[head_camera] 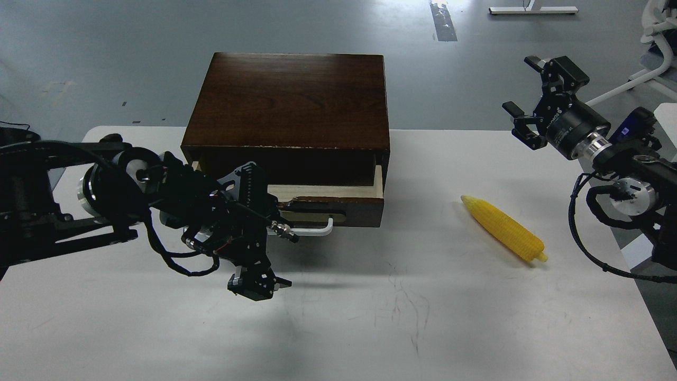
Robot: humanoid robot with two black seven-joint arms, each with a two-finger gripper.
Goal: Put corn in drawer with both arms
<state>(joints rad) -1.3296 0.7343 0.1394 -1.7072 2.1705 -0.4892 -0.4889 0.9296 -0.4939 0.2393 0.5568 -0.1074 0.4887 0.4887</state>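
The left claw point(257, 283) and arm crowd the drawer point(338, 203) front; bare worktop point(423, 317) surrounds the corn point(502, 227).

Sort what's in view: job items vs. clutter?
Job:
- bright yellow tapered toy corn cob, lying on the table right of the box
- dark brown wood-fronted drawer with white bar handle, partly open
- left gripper
- right gripper, open

Not job:
- white table
- white metal frame on the floor
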